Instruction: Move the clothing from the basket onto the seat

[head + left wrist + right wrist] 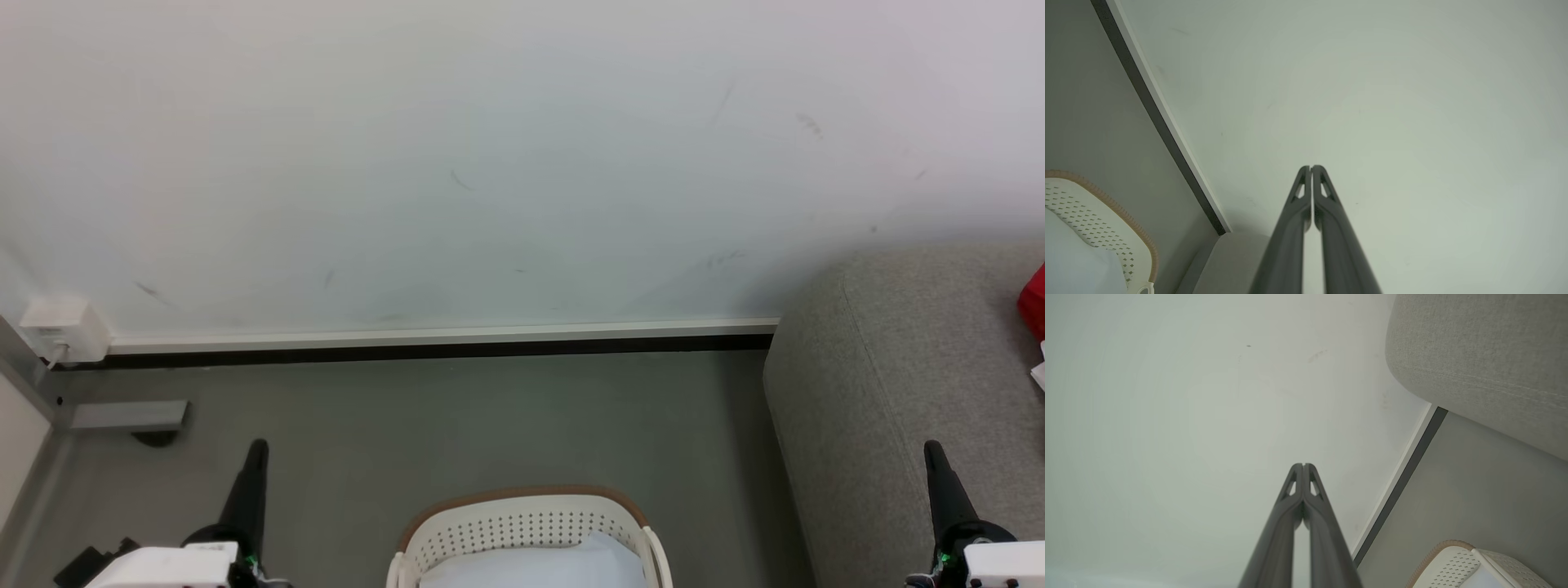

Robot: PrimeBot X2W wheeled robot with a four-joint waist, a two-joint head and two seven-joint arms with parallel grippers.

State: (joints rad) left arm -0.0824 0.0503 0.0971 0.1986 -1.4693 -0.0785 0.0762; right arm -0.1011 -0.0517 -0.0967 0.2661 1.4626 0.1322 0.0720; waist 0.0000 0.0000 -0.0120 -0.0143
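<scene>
On nubbly grey seat (898, 392), perhaps red clothing (1033, 304)

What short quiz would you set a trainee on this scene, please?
1. True or false: the left gripper and the right gripper are both shut and hold nothing.
2. Short answer: what shows inside the basket in the head view?
3. Multiple choice: the red clothing at the head view's right edge is: A in the basket; B on the seat; C in the right gripper.

Key: 1 true. 2 a pale cloth lining. 3 B.
</scene>
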